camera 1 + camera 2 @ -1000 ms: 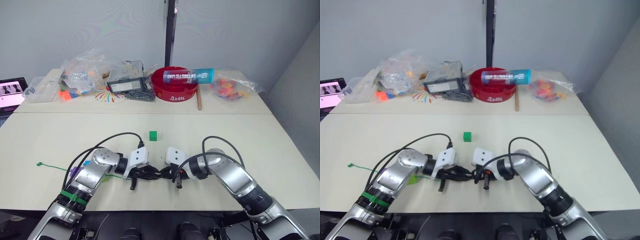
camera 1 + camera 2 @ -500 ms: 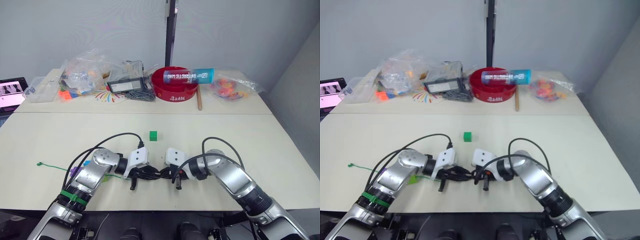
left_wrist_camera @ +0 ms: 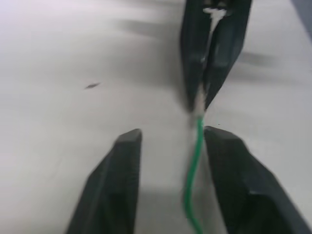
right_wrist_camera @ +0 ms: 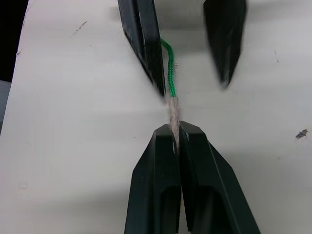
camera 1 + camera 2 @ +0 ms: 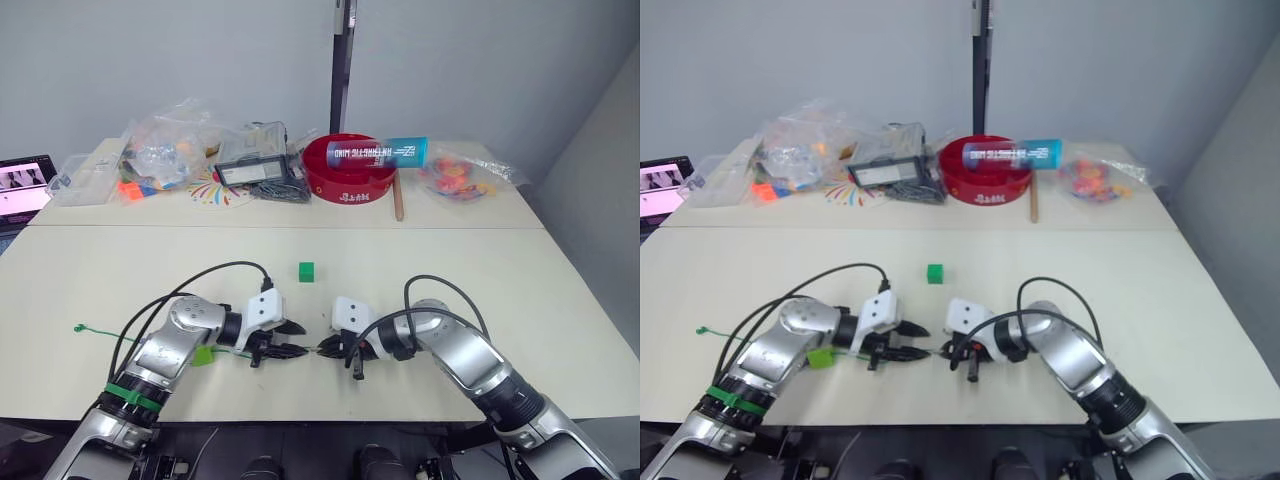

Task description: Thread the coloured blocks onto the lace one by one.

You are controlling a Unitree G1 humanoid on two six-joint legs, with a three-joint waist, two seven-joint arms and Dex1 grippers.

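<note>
Looking at the near edge of the table (image 5: 560,300), I see the right gripper (image 4: 176,134) clamped on the pale stiff tip of the lace (image 4: 169,73), with the cord running straight away from it, between the fingers of the left gripper (image 3: 168,136), which stand apart and hold nothing. So the long axis of the lace lies along the line joining the two grippers, and the right one alone has it. The light green block (image 5: 203,355) sits on the cord beside the left forearm, and the knot end (image 5: 79,328) lies far out to the left. The dark green block (image 5: 306,270) waits alone farther back, a little nearer to the right arm, I judge. Half a second earlier both grippers met tip to tip; now the left has let go and pulled back to the left.
</note>
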